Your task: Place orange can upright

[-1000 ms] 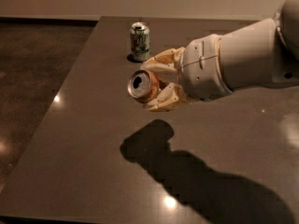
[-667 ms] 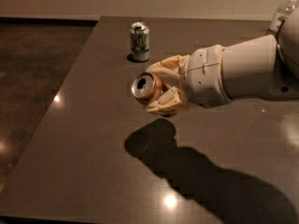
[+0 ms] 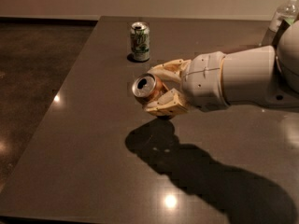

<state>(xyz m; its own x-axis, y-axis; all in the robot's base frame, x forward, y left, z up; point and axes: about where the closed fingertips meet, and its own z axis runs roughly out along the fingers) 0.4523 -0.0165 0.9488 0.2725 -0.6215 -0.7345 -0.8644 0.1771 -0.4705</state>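
The orange can [image 3: 145, 87] is held on its side in my gripper [image 3: 161, 88], its silver top with the opening facing left toward the camera. The tan fingers [image 3: 168, 104] clamp it above and below. The can hangs just above the dark table [image 3: 93, 139], left of centre, with its shadow right beneath it. The white arm reaches in from the right.
A green-and-white can [image 3: 140, 41] stands upright at the back of the table, just behind the gripper. A clear plastic bottle [image 3: 284, 14] stands at the far right back. The table's left edge runs diagonally along a dark floor.
The gripper with the orange can has dropped lower toward the table; its shadow has drawn closer beneath it. The can stays on its side in the fingers.
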